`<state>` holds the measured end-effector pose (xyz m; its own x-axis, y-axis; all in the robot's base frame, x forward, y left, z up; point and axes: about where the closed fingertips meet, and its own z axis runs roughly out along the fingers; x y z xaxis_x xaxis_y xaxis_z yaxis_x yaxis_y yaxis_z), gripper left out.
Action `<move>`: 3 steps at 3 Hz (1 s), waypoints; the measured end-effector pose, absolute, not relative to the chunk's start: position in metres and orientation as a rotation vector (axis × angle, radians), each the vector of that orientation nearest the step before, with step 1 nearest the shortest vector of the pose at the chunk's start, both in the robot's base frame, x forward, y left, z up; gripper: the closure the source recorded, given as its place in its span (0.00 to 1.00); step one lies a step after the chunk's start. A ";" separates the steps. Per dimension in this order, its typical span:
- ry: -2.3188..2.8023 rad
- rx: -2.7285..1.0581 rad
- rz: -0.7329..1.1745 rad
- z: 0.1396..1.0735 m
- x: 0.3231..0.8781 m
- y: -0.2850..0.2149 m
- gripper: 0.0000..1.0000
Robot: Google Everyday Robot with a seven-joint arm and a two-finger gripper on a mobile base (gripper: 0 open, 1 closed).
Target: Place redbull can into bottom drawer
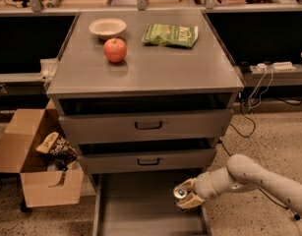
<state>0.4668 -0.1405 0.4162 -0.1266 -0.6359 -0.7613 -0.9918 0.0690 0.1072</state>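
Observation:
The redbull can shows its silver top and sits between the fingers of my gripper. The gripper is shut on the can and holds it over the right side of the bottom drawer. That drawer is pulled out as a wide shallow grey tray with a bare floor. My white arm reaches in from the lower right. The can's lower body is hidden by the fingers.
Two upper drawers with dark handles are slightly open. On the cabinet top stand an apple, a white bowl and a green chip bag. An open cardboard box with snack bags stands at the left.

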 end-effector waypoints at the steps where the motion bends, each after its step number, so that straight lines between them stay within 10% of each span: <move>1: 1.769 -1.631 0.891 0.368 0.479 -0.128 1.00; 3: 1.746 -1.638 0.956 0.318 0.485 -0.108 1.00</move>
<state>0.4849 -0.1082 0.3181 -0.1002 -0.5961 -0.7967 -0.9923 0.0011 0.1240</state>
